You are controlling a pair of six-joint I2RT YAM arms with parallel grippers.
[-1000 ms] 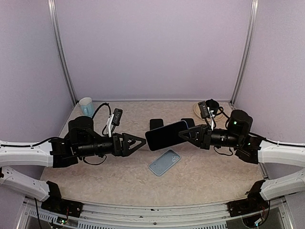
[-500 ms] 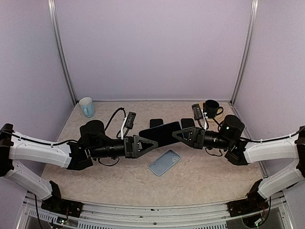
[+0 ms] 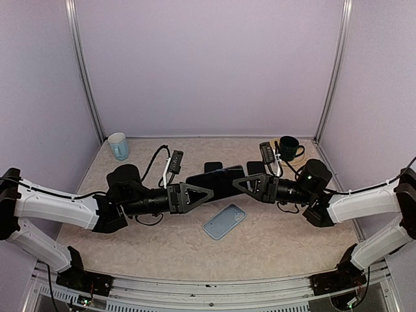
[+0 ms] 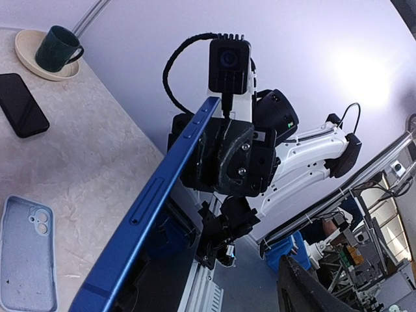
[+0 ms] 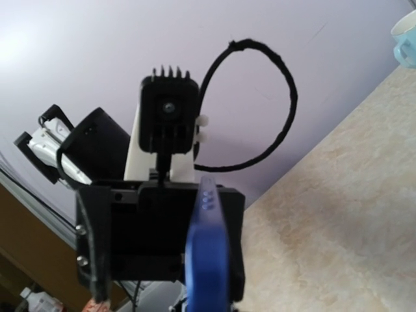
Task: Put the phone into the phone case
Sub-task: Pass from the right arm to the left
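Above mottled table [image 3: 286, 235]: slim phone [image 3: 218, 182]; below, rounded case [image 3: 224, 221].

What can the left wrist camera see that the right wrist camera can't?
Only the left wrist view: the pale blue-grey soft phone case lying flat, a flat black phone, and a dark green mug on a beige saucer. Only the right wrist view: a pale blue cup at the picture's corner. Both: the dark blue phone, seen edge-on, and the beige marbled table.
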